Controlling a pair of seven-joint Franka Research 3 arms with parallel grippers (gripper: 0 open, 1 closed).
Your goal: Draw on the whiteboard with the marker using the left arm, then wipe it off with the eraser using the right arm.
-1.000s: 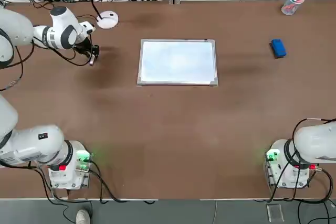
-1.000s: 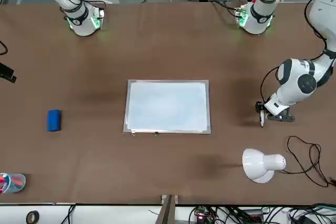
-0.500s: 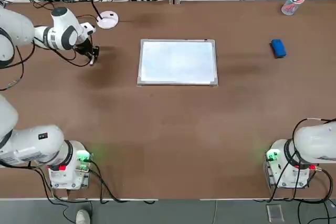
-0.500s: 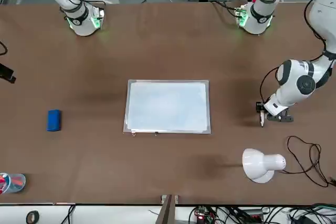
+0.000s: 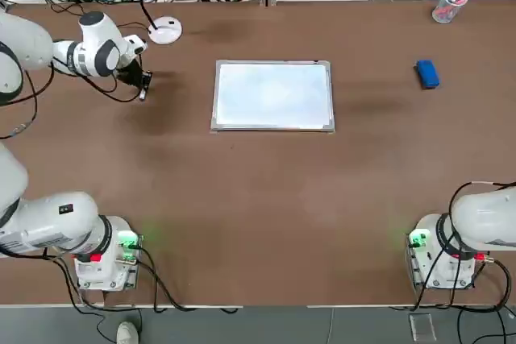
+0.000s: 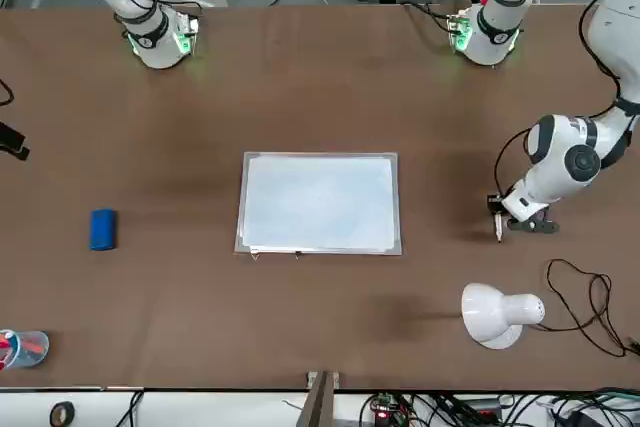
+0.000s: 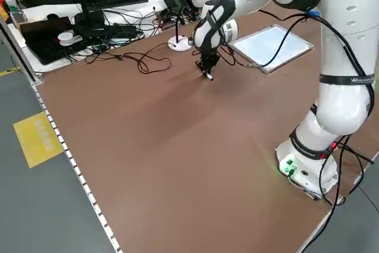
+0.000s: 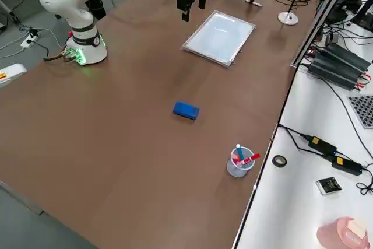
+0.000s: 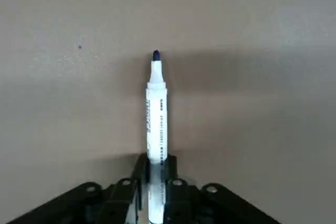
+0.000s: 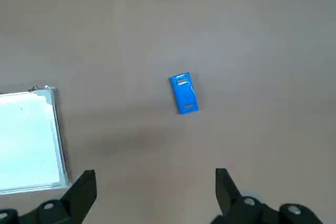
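Reaching forward from its base by the near edge of the worktop (image 5: pixel 266 215), the left arm (image 5: pixel 60 219) doubles back inward over the far left part, its wrist bent down. The left gripper (image 9: pixel 157 162) grips the marker (image 9: pixel 157 114) between its closed fingers, the dark tip bare and pointing level along the table. The whiteboard (image 5: pixel 273 96) lies flat to the right of the marker, well apart from it, in the middle of the worktop's far half. The right arm (image 5: pixel 484 219) has its base at the near edge, towards the right; the right gripper (image 10: pixel 156 170) is spread open and holds nothing. The blue eraser (image 5: pixel 428 74) lies between the whiteboard and the cup (image 5: pixel 450 7) of pens, which stands by the far edge. Beyond the left gripper is the white lamp (image 5: pixel 165 31).
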